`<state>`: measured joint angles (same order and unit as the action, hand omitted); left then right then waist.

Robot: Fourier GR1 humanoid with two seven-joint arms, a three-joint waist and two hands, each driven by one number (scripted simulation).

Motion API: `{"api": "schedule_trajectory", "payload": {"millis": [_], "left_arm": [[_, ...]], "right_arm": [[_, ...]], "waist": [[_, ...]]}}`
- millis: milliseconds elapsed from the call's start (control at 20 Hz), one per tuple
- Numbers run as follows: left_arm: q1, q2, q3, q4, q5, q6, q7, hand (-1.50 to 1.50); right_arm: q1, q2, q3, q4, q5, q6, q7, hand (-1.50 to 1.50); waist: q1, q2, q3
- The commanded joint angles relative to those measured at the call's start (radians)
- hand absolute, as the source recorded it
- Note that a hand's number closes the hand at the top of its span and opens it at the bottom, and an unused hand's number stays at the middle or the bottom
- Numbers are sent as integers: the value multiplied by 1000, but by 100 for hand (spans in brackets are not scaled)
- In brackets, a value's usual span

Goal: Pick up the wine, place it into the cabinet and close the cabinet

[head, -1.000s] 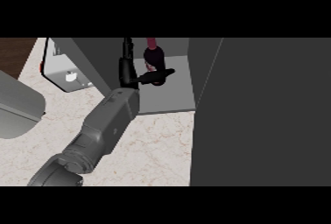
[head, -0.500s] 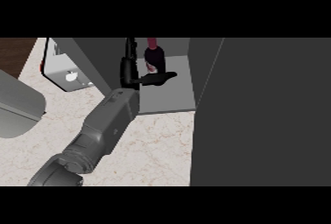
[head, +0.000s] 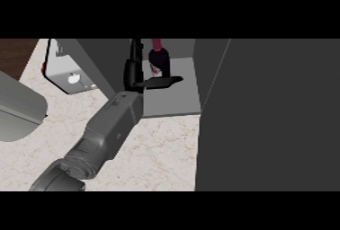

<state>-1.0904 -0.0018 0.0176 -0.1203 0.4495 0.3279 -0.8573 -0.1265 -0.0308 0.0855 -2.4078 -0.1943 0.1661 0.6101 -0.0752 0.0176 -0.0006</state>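
A: What is shown from the head view?

B: A grey forearm is seen rising from the lower left, across the pale marbled counter (head: 166, 148), into an open cabinet (head: 179, 96). Which arm it is cannot be settled from this view; by its place at the left it is taken as the left. The black hand (head: 143, 76) is held inside the cabinet, fingers stretched upward and thumb pointed right. It is opened fairly wide, and nothing is seen clasped in it.

A: Where is the wine?

B: The wine bottle (head: 159, 60) is stood upright on the cabinet's grey floor, towards the back, just beside the hand. Whether they touch cannot be told. It is seen as a dark, near-black body with a reddish neck and a pale patch, perhaps a label, low on one side.

A: What could go wrong from here?

B: The bottle could be tipped if it is brushed by the thumb or fingers as the hand is drawn out, since it is tall and narrow. The large dark door (head: 272, 117) at the right could also be swung against the forearm if it is closed too soon.

A: Anything else?

B: A grey appliance (head: 16, 110) and a light panel (head: 69, 74) are seen at the left.
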Motion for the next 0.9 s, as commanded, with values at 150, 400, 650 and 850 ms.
{"api": "schedule_trajectory", "payload": {"millis": [150,400,650,850], "left_arm": [[88,2,-2,-21,79,-68,-17,-150],[92,2,-61,-59,136,-48,-26,-150],[201,2,-204,-187,229,-29,14,-150],[328,2,-374,-365,316,31,16,-150]], "right_arm": [[65,10,39,-116,9,-20,33,-150],[-26,-4,-8,-55,-22,-35,46,-150],[48,1,18,-93,-9,-39,51,-150],[-5,-9,5,-76,19,-49,50,-150]], "waist": [[17,-13,0],[16,-9,0],[22,-21,0],[34,-21,0]]}}
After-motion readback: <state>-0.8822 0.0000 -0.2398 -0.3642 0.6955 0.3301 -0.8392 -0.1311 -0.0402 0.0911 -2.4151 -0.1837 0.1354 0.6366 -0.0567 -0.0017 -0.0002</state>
